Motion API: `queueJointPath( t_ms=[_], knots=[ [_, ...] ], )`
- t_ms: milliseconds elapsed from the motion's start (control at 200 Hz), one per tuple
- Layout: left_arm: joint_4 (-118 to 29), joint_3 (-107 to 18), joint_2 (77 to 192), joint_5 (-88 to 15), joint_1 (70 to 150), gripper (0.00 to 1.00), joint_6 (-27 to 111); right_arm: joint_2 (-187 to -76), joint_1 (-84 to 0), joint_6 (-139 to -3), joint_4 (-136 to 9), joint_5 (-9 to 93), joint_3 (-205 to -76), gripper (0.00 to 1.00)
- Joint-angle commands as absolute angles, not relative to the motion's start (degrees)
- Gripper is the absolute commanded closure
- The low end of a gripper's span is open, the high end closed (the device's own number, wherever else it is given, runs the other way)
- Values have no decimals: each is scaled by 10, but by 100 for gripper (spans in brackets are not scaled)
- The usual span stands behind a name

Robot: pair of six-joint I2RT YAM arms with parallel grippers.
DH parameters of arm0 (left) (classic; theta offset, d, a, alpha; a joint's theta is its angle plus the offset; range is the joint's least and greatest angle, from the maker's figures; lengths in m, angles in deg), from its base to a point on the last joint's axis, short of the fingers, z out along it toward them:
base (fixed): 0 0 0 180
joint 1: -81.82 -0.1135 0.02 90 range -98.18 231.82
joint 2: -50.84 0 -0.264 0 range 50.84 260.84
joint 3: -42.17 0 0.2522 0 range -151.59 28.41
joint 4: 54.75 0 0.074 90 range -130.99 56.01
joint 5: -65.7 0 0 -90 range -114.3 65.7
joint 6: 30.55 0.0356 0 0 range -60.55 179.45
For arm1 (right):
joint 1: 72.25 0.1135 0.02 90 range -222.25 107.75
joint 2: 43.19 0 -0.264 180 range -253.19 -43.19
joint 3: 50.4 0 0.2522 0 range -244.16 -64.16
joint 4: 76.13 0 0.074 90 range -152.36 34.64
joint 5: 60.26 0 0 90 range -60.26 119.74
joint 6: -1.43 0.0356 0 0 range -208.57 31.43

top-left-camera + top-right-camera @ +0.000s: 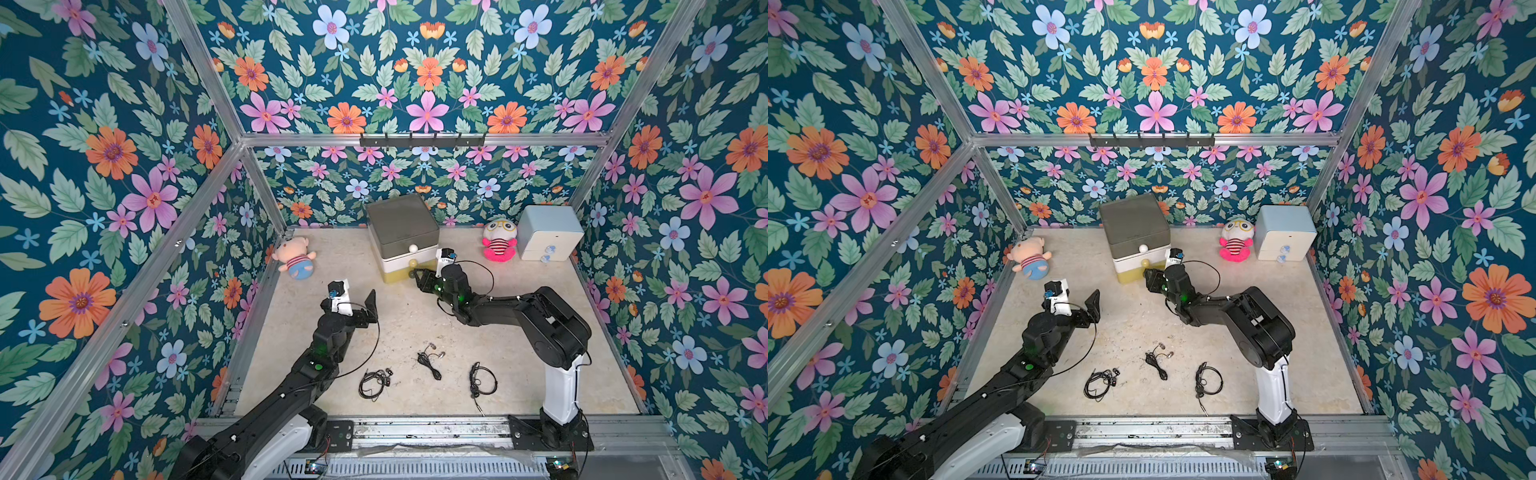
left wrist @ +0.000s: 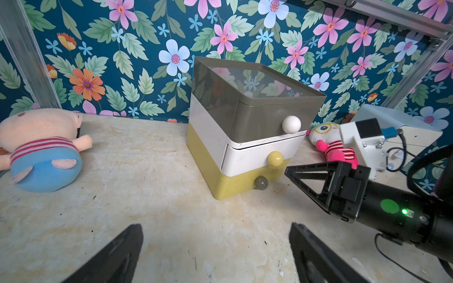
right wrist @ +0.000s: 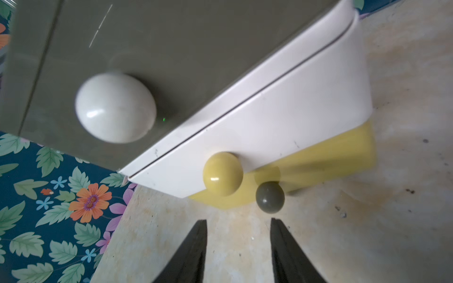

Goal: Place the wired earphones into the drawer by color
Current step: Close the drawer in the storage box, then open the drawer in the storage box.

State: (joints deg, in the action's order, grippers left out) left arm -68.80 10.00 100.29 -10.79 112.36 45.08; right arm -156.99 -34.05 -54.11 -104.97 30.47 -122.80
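No text, brand, number or sign can be read anywhere. Dark print on the right arm's white camera mount (image 1: pixel 446 259) is too small to read.

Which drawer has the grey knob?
The yellow bottom drawer carries the grey knob. The white middle drawer has a yellow knob; the grey top drawer a white knob.

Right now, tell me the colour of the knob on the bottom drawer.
Dark grey-green knob, on the yellow drawer; it shows best in the right wrist view.
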Motion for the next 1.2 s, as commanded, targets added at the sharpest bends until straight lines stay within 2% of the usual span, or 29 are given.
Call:
queueJointPath(
  t_ms=[0, 515, 1195],
  knots=[
    [-709, 99, 1004, -107, 1124, 1, 458, -1580, -348, -510, -1117, 343, -1219, 53],
    [-710, 102, 1002, -102, 1124, 1, 459, -1676, -356, -459, -1149, 360, -1272, 54],
    [-709, 101, 996, -104, 1124, 1, 460, -1734, -357, -453, -1139, 351, -1329, 60]
  ],
)
